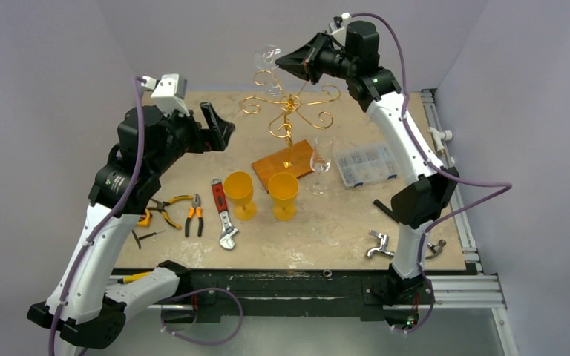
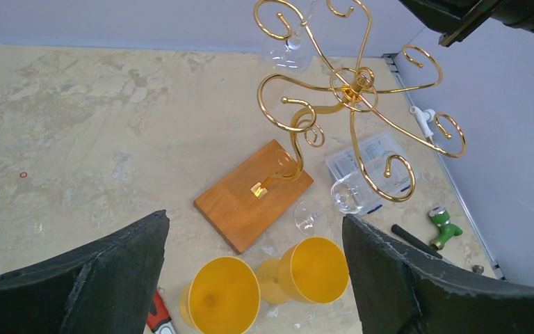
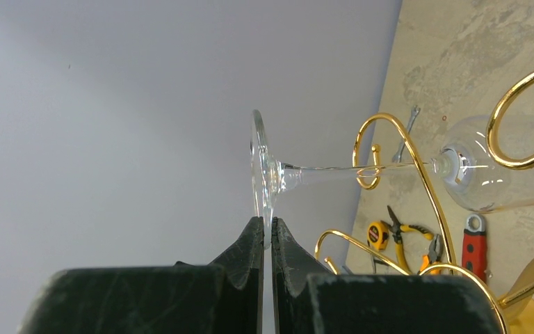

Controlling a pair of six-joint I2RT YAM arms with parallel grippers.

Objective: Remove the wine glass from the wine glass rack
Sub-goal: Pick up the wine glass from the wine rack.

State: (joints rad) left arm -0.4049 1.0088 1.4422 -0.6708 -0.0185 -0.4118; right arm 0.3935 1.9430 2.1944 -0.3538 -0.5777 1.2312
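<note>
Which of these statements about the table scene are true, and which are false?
1. The right gripper is shut on the foot of a wine glass up at the rack. True.
2. Two yellow cups stand on the table. True.
3. The left gripper holds a yellow cup. False: it is open and holds nothing.
4. The rack lies on its side. False: it stands upright on its wooden base.
5. A second clear glass stands on the table. True.
</note>
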